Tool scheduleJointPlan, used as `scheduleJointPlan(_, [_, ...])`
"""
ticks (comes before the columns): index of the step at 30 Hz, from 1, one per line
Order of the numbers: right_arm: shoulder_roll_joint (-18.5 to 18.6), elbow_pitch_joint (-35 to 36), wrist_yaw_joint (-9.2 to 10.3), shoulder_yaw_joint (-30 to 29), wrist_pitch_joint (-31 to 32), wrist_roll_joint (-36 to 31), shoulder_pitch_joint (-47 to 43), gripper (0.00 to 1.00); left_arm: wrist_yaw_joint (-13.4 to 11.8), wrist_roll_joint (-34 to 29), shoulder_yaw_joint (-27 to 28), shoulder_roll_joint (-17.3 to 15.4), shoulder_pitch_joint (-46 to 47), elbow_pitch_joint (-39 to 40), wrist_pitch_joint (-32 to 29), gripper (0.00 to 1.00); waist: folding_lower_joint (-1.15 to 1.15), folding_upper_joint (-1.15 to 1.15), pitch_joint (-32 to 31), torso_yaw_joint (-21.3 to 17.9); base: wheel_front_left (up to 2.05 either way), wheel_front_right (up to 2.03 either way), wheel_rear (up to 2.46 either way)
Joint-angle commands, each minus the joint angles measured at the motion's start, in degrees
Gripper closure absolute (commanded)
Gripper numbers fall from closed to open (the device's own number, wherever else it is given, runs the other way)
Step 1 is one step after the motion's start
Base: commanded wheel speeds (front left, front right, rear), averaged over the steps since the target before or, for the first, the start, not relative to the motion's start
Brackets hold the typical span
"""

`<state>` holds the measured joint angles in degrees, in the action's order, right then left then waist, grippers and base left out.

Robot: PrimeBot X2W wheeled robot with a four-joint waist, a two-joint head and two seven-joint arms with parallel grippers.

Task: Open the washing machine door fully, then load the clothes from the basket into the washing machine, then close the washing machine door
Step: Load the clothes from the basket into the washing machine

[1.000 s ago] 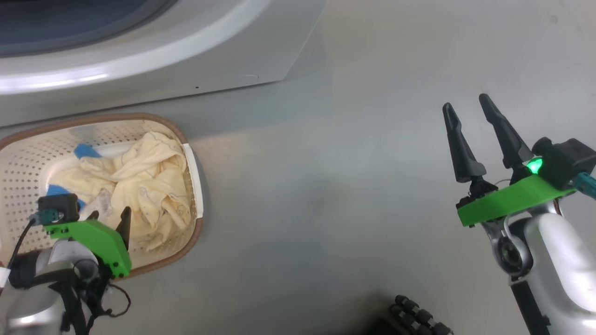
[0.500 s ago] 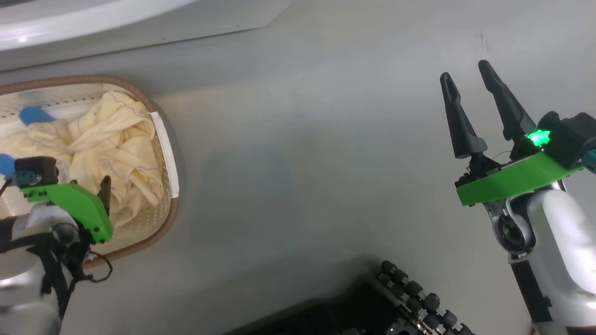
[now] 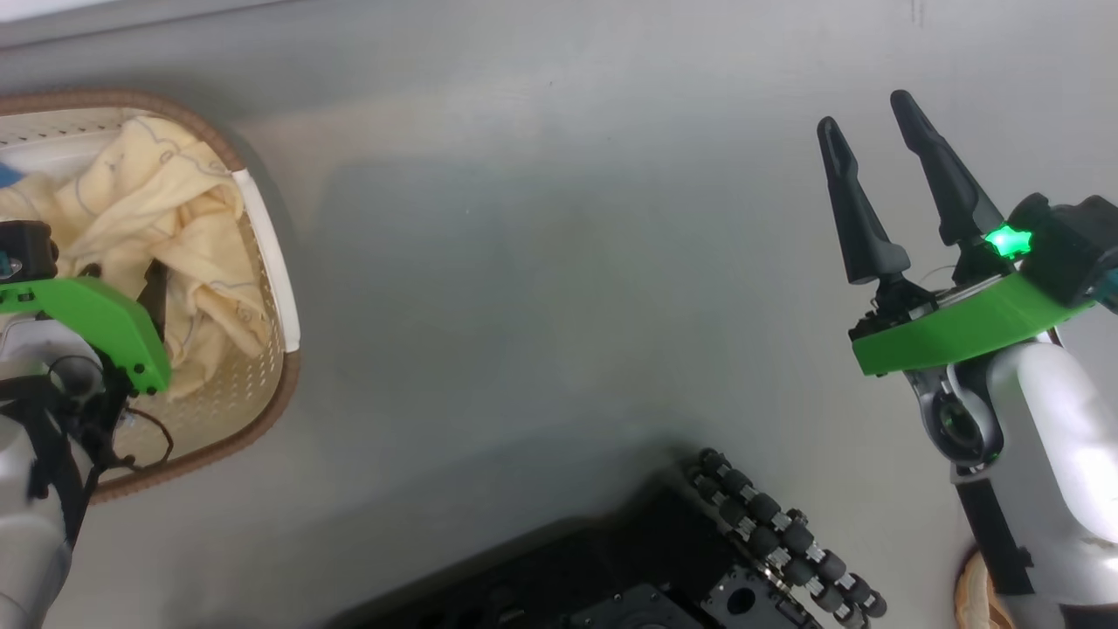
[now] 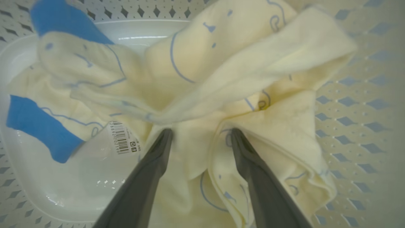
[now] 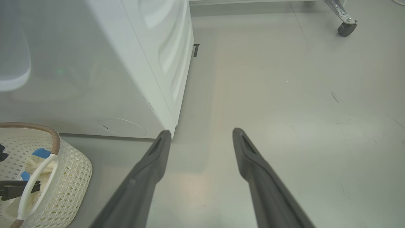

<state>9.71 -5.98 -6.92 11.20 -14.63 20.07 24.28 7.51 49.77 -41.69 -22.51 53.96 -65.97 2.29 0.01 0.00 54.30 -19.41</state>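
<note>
Left gripper (image 4: 202,133), spread wide, tips pressed into the clothes (image 4: 221,79) in the basket (image 4: 364,95), nothing pinched. Soft, light, floppy stuff, so I'd pinch that bunched middle fold. Right gripper (image 3: 863,109) hangs open, empty.

The head camera swings down and right: the basket (image 3: 288,384) slides to the view's left edge, the washing machine (image 3: 52,5) shrinks to a top sliver, and the robot's black base (image 3: 611,568) enters below.
</note>
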Motion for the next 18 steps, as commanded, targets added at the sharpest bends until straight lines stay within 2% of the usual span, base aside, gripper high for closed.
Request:
scheduleJointPlan(1, [0.51, 1.51, -0.57, 0.47, -0.37, -0.36, -1.34, 0.0, -0.03, 0.36, 0.67, -2.24, -0.52, 0.48, -0.08, 0.0, -0.01, 0.0, 0.33, -0.06, 0.0, 0.0, 0.0])
scheduleJointPlan(17, [0.63, 2.5, -0.57, -0.02, -0.37, -0.76, -2.8, 0.0, -0.02, 4.53, -5.64, -1.94, 1.92, -2.68, -1.82, 0.0, -0.01, 0.0, 2.18, 0.65, 0.0, 0.0, 0.0])
scheduleJointPlan(18, [0.71, 2.54, -0.57, -0.09, -0.37, -0.79, -2.91, 0.0, -0.02, 4.79, -5.86, -1.73, 1.98, -2.85, -1.97, 0.07, -0.01, 0.0, 2.15, 0.75, 0.0, 0.0, 0.0])
